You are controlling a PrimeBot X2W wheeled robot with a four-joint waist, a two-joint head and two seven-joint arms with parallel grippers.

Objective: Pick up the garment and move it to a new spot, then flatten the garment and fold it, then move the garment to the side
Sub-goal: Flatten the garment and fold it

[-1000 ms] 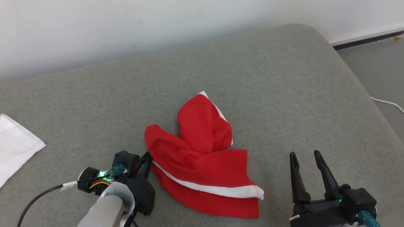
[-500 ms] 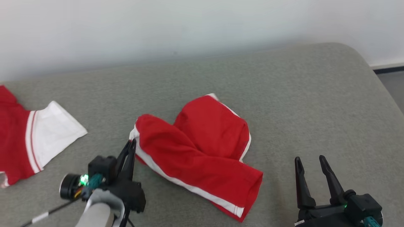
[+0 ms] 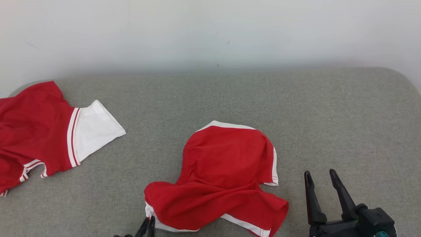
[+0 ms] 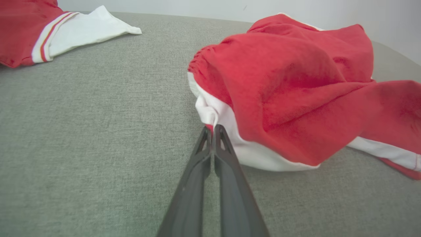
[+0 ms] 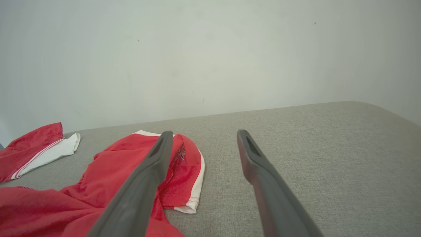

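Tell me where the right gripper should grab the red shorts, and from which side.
Grip the white-striped hem corner of the shorts on the robot's right, coming in low from the right. It lies at the edge nearest the open right gripper, opposite the corner the left gripper pinches, so both could probably spread the cloth.

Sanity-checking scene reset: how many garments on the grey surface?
2: red shorts centre-front, gripped by the left end effector; red-and-white top far left, partly out of frame.
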